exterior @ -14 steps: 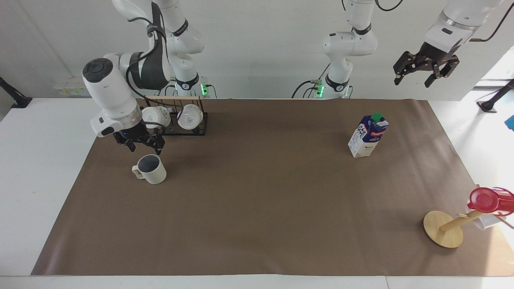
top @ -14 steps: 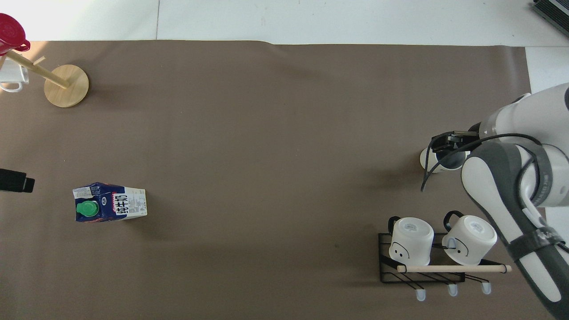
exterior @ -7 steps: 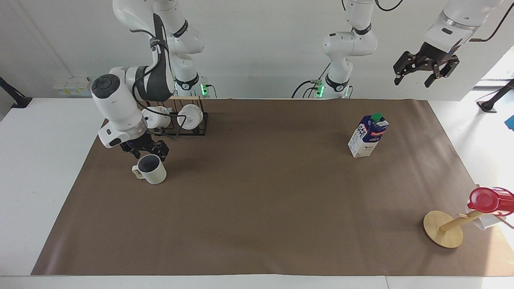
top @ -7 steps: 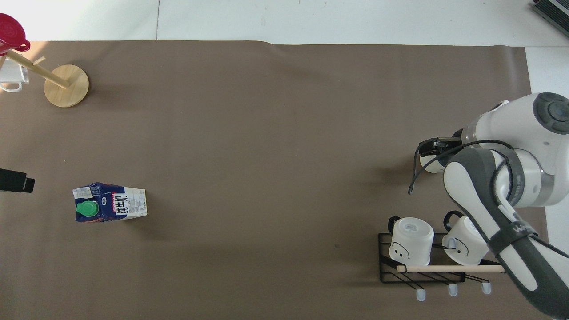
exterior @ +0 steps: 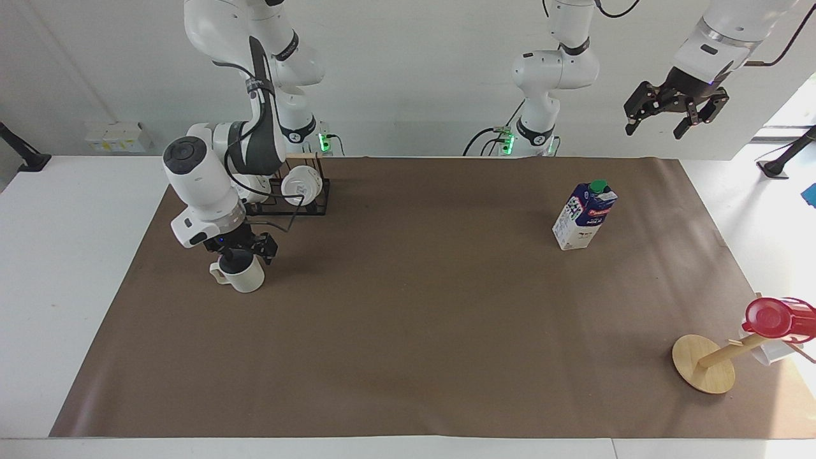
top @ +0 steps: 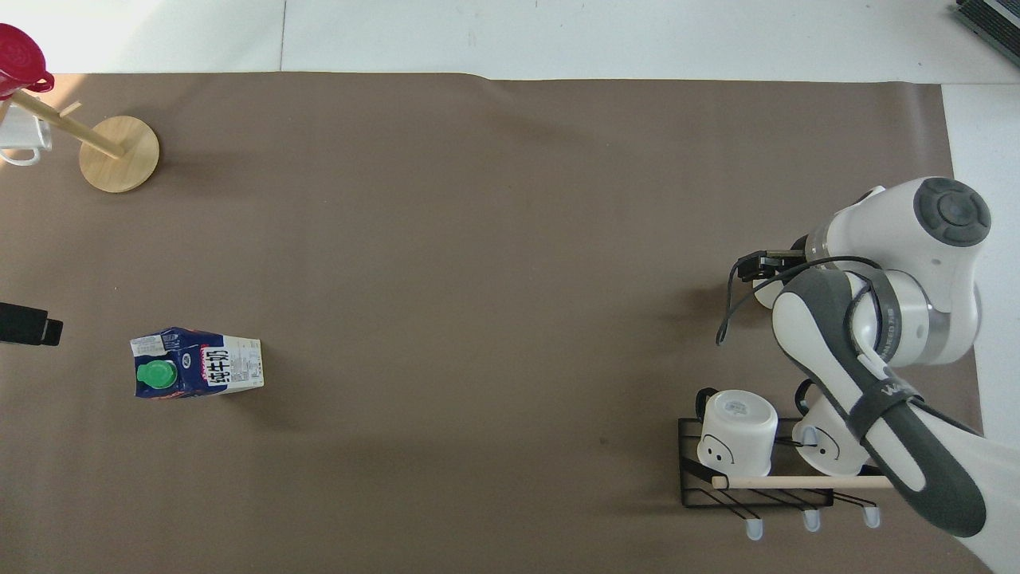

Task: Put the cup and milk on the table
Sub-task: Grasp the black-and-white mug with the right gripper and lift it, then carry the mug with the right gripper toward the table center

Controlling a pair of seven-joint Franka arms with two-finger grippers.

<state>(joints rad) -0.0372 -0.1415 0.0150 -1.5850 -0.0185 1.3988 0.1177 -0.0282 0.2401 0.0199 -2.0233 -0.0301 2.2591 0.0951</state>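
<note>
The cream-white cup (exterior: 241, 278) stands upright on the brown paper of the table (exterior: 408, 331) at the right arm's end, handle pointing toward that end. My right gripper (exterior: 246, 250) is low at the cup's rim, fingers open, one finger in the mouth and one outside the wall. In the overhead view the arm hides most of the cup (top: 763, 294). The milk (exterior: 584, 215) stands upright on the paper toward the left arm's end; it also shows in the overhead view (top: 198, 373). My left gripper (exterior: 676, 113) waits open and empty, high over that end of the paper.
A black wire rack (exterior: 315, 203) with two glossy white mugs (top: 737, 430) stands nearer the robots than the cup. A wooden mug tree (exterior: 704, 364) stands upright at the left arm's end, with a red cup (exterior: 768, 317) on it.
My right gripper has come down from above the cup to its rim and now straddles its wall. The cup, the milk and the left arm have not moved.
</note>
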